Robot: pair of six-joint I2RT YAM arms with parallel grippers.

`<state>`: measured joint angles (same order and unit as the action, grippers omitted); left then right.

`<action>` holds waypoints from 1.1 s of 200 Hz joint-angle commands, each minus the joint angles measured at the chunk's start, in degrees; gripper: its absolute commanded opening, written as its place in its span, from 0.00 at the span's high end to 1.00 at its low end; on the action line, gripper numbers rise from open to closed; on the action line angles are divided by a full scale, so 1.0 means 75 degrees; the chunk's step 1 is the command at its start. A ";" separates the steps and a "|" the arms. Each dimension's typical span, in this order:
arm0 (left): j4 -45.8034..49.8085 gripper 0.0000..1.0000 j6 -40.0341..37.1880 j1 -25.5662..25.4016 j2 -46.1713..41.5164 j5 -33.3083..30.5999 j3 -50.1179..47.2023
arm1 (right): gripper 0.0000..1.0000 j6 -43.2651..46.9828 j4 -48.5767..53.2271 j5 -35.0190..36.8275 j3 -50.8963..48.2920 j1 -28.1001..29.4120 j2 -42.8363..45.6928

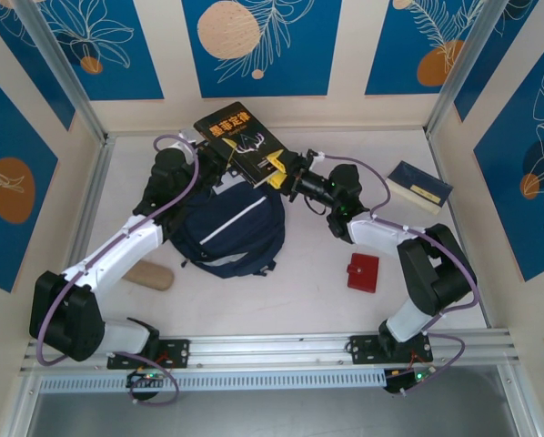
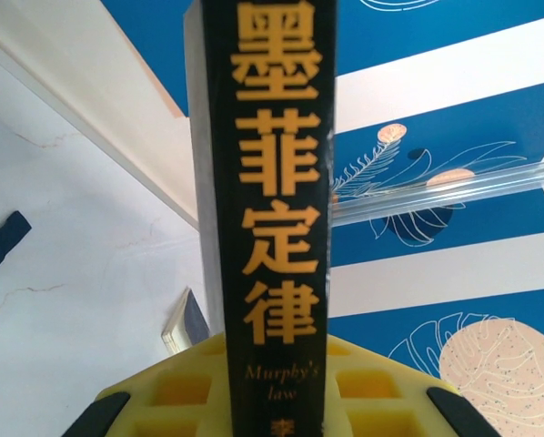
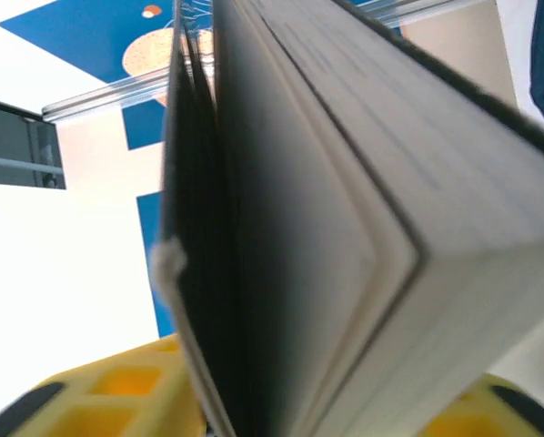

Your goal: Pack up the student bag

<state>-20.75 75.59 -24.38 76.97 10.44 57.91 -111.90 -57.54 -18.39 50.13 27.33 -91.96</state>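
The student bag (image 1: 234, 232), a dark navy backpack with thin white stripes, lies on the table between the two arms. Above its far edge a black book (image 1: 240, 141) with yellow Chinese lettering is held tilted in the air. My left gripper (image 1: 219, 159) is shut on the book's near-left side and my right gripper (image 1: 278, 173) is shut on its right corner. In the left wrist view the spine (image 2: 272, 182), reading "Murphy's law", stands between the yellow fingers (image 2: 176, 391) of the gripper (image 2: 277, 410). In the right wrist view the page edge (image 3: 372, 228) runs through the gripper (image 3: 299, 410).
A navy booklet with a gold label (image 1: 419, 187) lies at the right back; it is also seen past the spine as the booklet (image 2: 183, 320). A red wallet (image 1: 363, 271) lies right of the bag and a tan oblong object (image 1: 149, 275) left of it. Walls enclose three sides.
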 commanded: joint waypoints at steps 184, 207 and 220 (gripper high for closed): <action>0.8121 0.11 -0.5444 -0.1169 0.1224 -0.0960 0.1783 | 0.94 0.6419 0.8205 0.1687 0.0056 -0.1802 0.4117; 0.9009 0.13 -0.6075 -0.1710 0.2103 -0.1873 0.2700 | 0.94 0.6601 0.8550 0.1858 0.0068 -0.1929 0.4243; 0.9314 0.14 -0.6456 -0.1978 0.2550 -0.2258 0.3129 | 0.94 0.6653 0.8600 0.1837 0.0024 -0.2032 0.4300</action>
<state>40.10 35.53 -36.12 91.39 2.39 75.55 -66.63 5.82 -6.98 50.02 13.15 -61.73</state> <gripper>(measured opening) 0.864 0.178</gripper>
